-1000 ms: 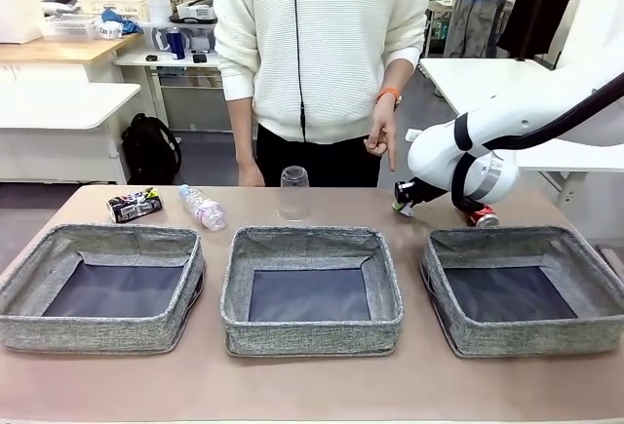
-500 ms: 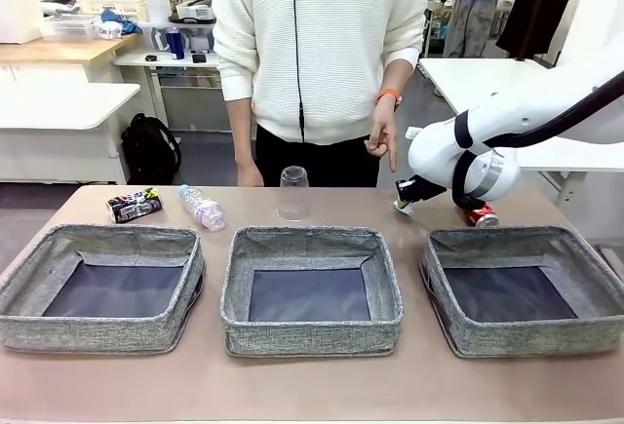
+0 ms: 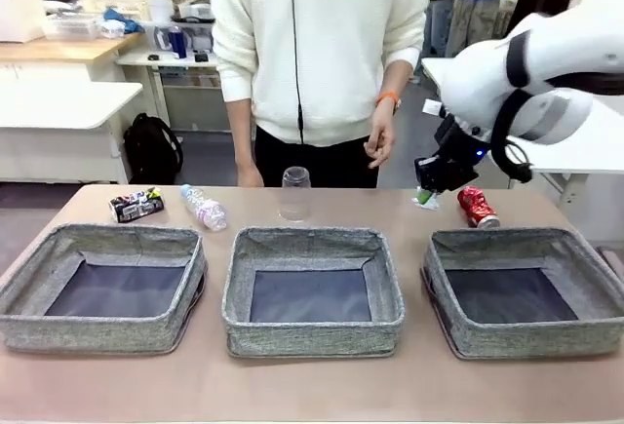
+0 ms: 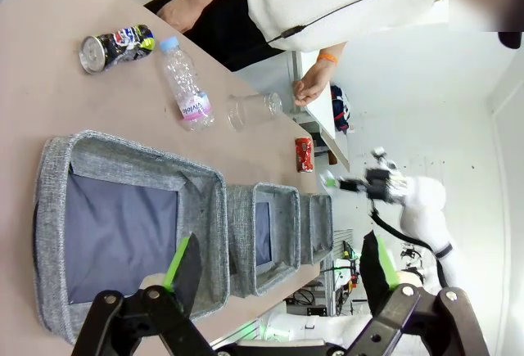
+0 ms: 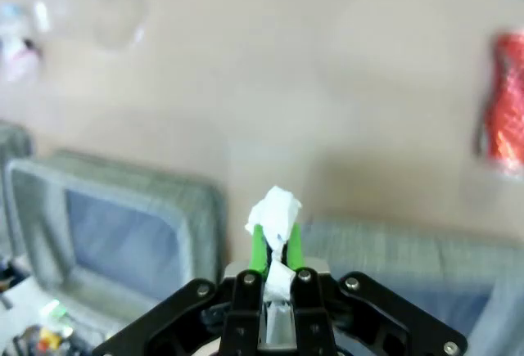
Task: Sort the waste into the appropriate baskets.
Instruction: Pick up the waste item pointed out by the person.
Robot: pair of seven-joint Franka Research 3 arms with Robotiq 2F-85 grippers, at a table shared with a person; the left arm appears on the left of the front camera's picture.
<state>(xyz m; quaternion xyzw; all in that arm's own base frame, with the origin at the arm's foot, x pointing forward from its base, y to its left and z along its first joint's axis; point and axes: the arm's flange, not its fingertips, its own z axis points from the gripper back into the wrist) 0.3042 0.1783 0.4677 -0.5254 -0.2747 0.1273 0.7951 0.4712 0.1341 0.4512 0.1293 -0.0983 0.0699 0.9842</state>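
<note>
My right gripper (image 3: 427, 193) hangs above the table's far right, shut on a crumpled white paper ball (image 5: 276, 209) that sticks out between its green pads. A crushed red can (image 3: 477, 207) lies just right of it. A clear plastic cup (image 3: 294, 193) stands upside down behind the middle basket (image 3: 310, 242). The clear bottle (image 3: 202, 207) and the crushed black can (image 3: 135, 205) lie behind the left basket (image 3: 117, 239). The right basket (image 3: 517, 240) sits below the right gripper. My left gripper (image 4: 278, 266) is open with nothing between its fingers, off to the side of the left basket (image 4: 131, 155).
A person in a white sweater (image 3: 312, 44) stands at the far edge, one hand (image 3: 378, 141) hanging near my right arm. All three baskets show dark bare bottoms. Bare table runs along the front edge.
My right gripper has shut on the paper ball and lifted it off the table, rising and moving slightly right. The other litter has not moved.
</note>
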